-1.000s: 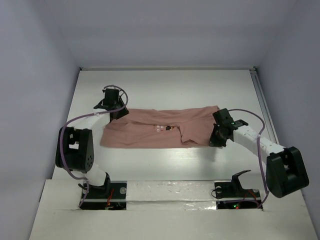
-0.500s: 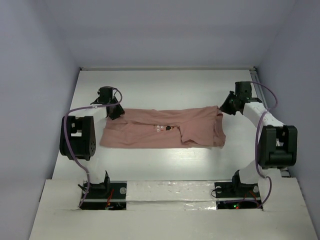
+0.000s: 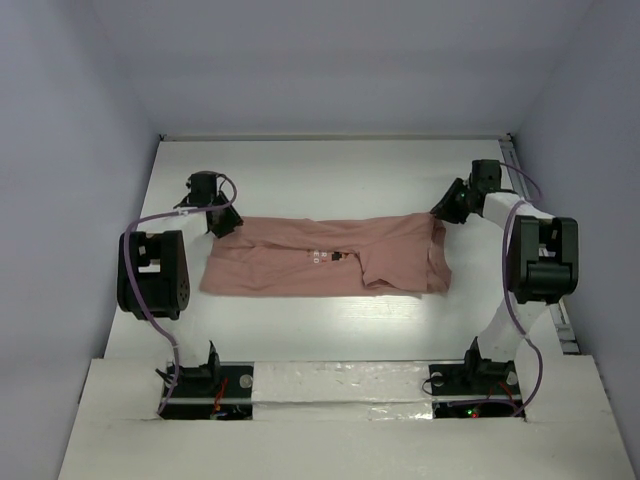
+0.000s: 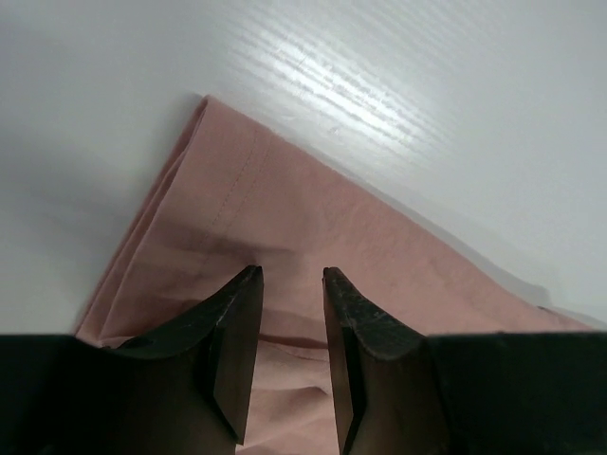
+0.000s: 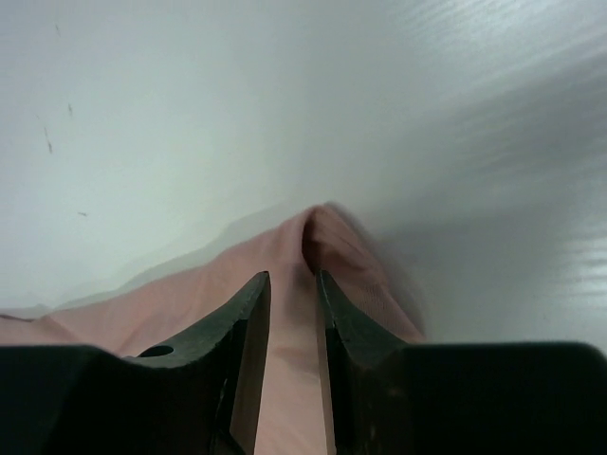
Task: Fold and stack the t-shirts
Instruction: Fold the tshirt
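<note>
Both the left end effector point(image 4: 287, 277) and right end effector point(image 5: 293, 277) sat jaws apart, empty, above far corners of the t-shirt point(image 3: 300, 265), apparently poised to pinch them.

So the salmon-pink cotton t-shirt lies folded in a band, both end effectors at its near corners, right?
No: the left end effector and right end effector are at the far corners of the salmon-pink t-shirt; see top external view.
</note>
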